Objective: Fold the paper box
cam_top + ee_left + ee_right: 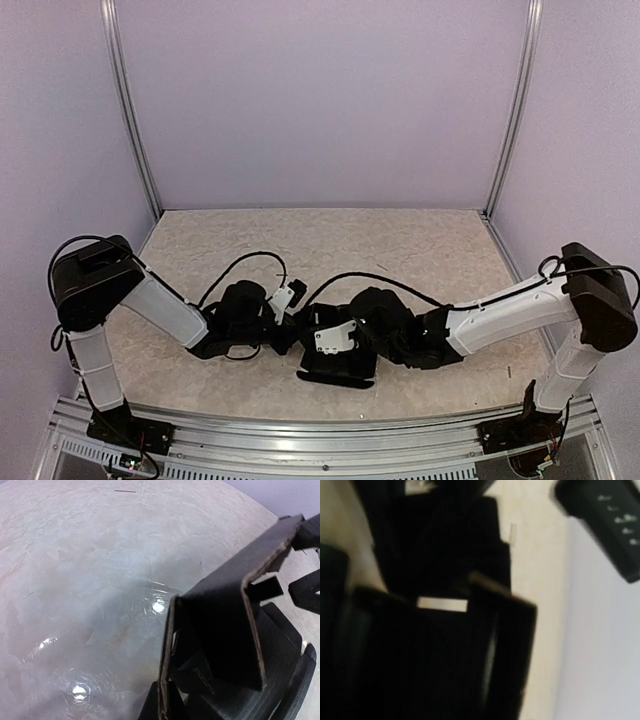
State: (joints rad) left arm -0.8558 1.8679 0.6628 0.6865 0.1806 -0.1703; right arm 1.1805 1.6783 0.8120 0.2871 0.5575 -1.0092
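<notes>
The paper box [336, 377] sits at the near middle of the tabletop [420, 250], just where the left arm [170, 312] and the right arm [510, 305] meet. From the left wrist we see it part-formed. One panel stands on edge, another folds over it at a crease, and a small tab [267, 586] juts out near the upper corner.

The left jaws are pinched tight, and the upright panel runs down between them, so we judge that they have the cardboard by its edge. We cannot tell how the right jaws stand: their own camera gives only blurred black shapes, and from above they are lost against the box.

We take the step in hand to be steadying the box on one side while the other works a flap. To do it well, we treat the left grip as the anchor and set it low near the crease, so the thin card does not bow. The right side should press along the fold line, not across the panel, and bring the tab squarely to where it seats. Thin card buckles easily, so slow, light pressure serves us best.
</notes>
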